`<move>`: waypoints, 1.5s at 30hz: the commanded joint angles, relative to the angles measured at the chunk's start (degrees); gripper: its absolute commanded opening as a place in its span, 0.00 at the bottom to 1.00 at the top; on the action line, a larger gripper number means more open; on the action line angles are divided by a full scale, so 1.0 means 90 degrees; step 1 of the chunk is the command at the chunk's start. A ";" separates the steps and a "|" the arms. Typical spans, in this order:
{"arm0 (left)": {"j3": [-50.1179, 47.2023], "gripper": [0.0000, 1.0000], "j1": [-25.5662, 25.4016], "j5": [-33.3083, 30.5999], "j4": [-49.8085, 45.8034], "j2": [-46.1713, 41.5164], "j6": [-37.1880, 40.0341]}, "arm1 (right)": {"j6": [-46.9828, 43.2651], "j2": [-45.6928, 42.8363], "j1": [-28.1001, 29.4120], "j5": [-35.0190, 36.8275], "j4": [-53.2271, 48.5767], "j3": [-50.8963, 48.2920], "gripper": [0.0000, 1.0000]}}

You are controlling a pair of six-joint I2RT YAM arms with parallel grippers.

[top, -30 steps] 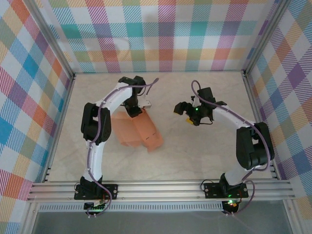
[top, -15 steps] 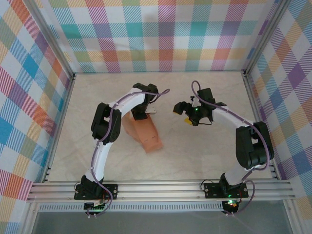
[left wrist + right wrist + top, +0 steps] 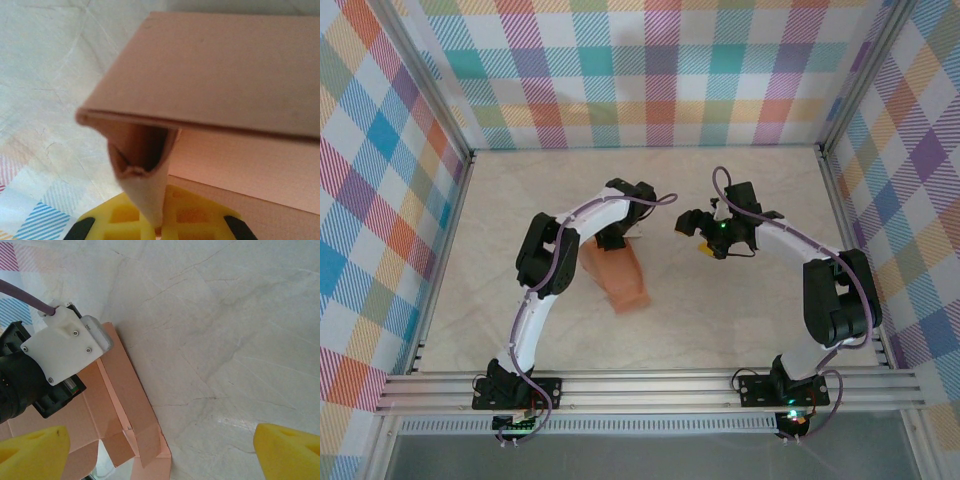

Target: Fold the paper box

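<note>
Pale marbled tabletop (image 3: 225, 315) fills most of the frame; salmon-orange thin card box (image 3: 125, 390) lower left, beneath white-and-black arm wrist housing (image 3: 60, 350); right gripper (image 3: 160, 452) spread wide, yellow fingertips (image 3: 30, 447) in the bottom corners.

My left arm (image 3: 527, 318) arches toward one o'clock, left fingers (image 3: 200, 217) pinched tight on the paper box (image 3: 215, 75); my right arm (image 3: 835, 300) curls toward eleven o'clock, right fingers (image 3: 287, 452) spread wide.

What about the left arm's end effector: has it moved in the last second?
Yes. Seen from above, the left end effector, shut on the salmon-orange thin card paper box, has shifted right, away from the silver metal left side rail.
</note>
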 commanded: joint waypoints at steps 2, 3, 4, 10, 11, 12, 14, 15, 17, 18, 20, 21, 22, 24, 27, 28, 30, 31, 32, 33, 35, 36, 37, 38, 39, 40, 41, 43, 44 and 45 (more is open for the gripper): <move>-0.0161 0.04 -0.0036 0.0279 0.0387 0.0331 -0.0137 | -0.0109 -0.0016 -0.0046 -0.0148 0.0137 -0.0128 0.94; -0.0118 0.05 -0.0036 0.0306 0.0405 0.0285 -0.0114 | -0.0121 -0.0031 -0.0063 -0.0151 0.0133 -0.0142 0.94; -0.0052 0.05 -0.0026 0.0334 0.0415 0.0245 -0.0102 | -0.0116 -0.0061 -0.0072 -0.0151 0.0134 -0.0151 0.94; 0.0701 0.20 0.0072 0.0437 0.0210 0.0260 -0.0019 | -0.0106 -0.0145 -0.0098 -0.0122 0.0147 -0.0186 0.94; 0.0778 0.22 0.0081 0.0455 0.0206 0.0257 0.0009 | -0.0099 -0.0154 -0.0101 -0.0123 0.0160 -0.0196 0.94; 0.0840 0.23 0.0089 0.0460 0.0201 0.0269 0.0040 | -0.0085 -0.0166 -0.0096 -0.0121 0.0167 -0.0201 0.94; 0.0917 0.23 0.0091 0.0454 0.0139 0.0289 0.0098 | -0.0085 -0.0184 -0.0096 -0.0113 0.0170 -0.0211 0.94; 0.0935 0.24 0.0089 0.0429 0.0121 0.0299 0.0120 | -0.0085 -0.0185 -0.0095 -0.0103 0.0161 -0.0211 0.94; 0.0927 0.25 0.0101 0.0439 0.0103 0.0286 0.0132 | -0.0085 -0.0179 -0.0098 -0.0093 0.0166 -0.0201 0.94; 0.0927 0.26 0.0110 0.0457 0.0076 0.0283 0.0133 | -0.0085 -0.0171 -0.0098 -0.0102 0.0170 -0.0201 0.94; 0.0915 0.29 0.0119 0.0451 0.0065 0.0259 0.0121 | -0.0079 -0.0148 -0.0101 -0.0122 0.0176 -0.0182 0.94; 0.0891 0.31 0.0128 0.0470 0.0074 0.0222 0.0104 | -0.0066 -0.0143 -0.0098 -0.0127 0.0190 -0.0172 0.94; 0.0887 0.33 0.0130 0.0490 0.0104 0.0183 0.0097 | -0.0068 -0.0133 -0.0108 -0.0140 0.0200 -0.0171 0.94; 0.0878 0.44 0.0132 0.0566 0.0176 0.0052 0.0078 | -0.0061 -0.0120 -0.0106 -0.0126 0.0219 -0.0162 0.94; 0.0917 0.61 0.0130 0.0744 0.0316 -0.0195 0.0054 | -0.0076 -0.0105 -0.0104 -0.0110 0.0246 -0.0143 0.95; 0.0951 0.66 0.0130 0.0839 0.0355 -0.0280 0.0030 | -0.0085 -0.0106 -0.0108 -0.0095 0.0249 -0.0142 0.95; 0.1002 0.78 0.0130 0.1141 0.0520 -0.0522 -0.0039 | -0.0109 -0.0089 -0.0111 -0.0074 0.0253 -0.0142 0.95; 0.1021 0.83 0.0134 0.1285 0.0602 -0.0636 -0.0103 | -0.0122 -0.0081 -0.0107 -0.0065 0.0264 -0.0142 0.95; 0.1041 0.87 0.0130 0.1425 0.0716 -0.0761 -0.0179 | -0.0124 -0.0074 -0.0106 -0.0064 0.0280 -0.0133 0.95; 0.1088 0.91 0.0133 0.1528 0.0827 -0.0881 -0.0277 | -0.0128 -0.0066 -0.0106 -0.0055 0.0278 -0.0132 0.95; 0.1254 0.95 0.0145 0.1772 0.0923 -0.1035 -0.0484 | -0.0142 -0.0057 -0.0106 -0.0065 0.0291 -0.0132 0.95; 0.1304 0.97 0.0137 0.1823 0.1010 -0.1105 -0.0593 | -0.0135 -0.0044 -0.0107 -0.0070 0.0315 -0.0132 0.95; 0.1354 0.98 0.0138 0.1833 0.1057 -0.1157 -0.0723 | -0.0132 -0.0032 -0.0107 -0.0066 0.0321 -0.0132 0.95; 0.1405 0.99 0.0150 0.1859 0.1083 -0.1221 -0.0846 | -0.0139 -0.0030 -0.0111 -0.0074 0.0311 -0.0137 0.95; 0.1420 0.99 0.0150 0.1739 0.1155 -0.1305 -0.1023 | -0.0139 -0.0030 -0.0110 -0.0069 0.0326 -0.0142 0.95; 0.1369 1.00 0.0155 0.1598 0.1261 -0.1427 -0.1180 | -0.0140 -0.0022 -0.0111 -0.0066 0.0323 -0.0142 0.95; 0.1214 1.00 0.0173 0.1473 0.1452 -0.1629 -0.1378 | -0.0151 -0.0023 -0.0106 -0.0065 0.0330 -0.0145 0.95; 0.0582 1.00 0.0248 0.1184 0.2101 -0.2225 -0.1803 | -0.0178 -0.0013 -0.0107 -0.0047 0.0340 -0.0152 0.95; 0.0164 1.00 0.0332 0.1128 0.2465 -0.2597 -0.2043 | -0.0207 -0.0007 -0.0108 -0.0027 0.0340 -0.0152 0.96; -0.0241 1.00 0.0433 0.1060 0.2816 -0.2997 -0.2383 | -0.0231 0.0016 -0.0111 -0.0008 0.0329 -0.0145 0.96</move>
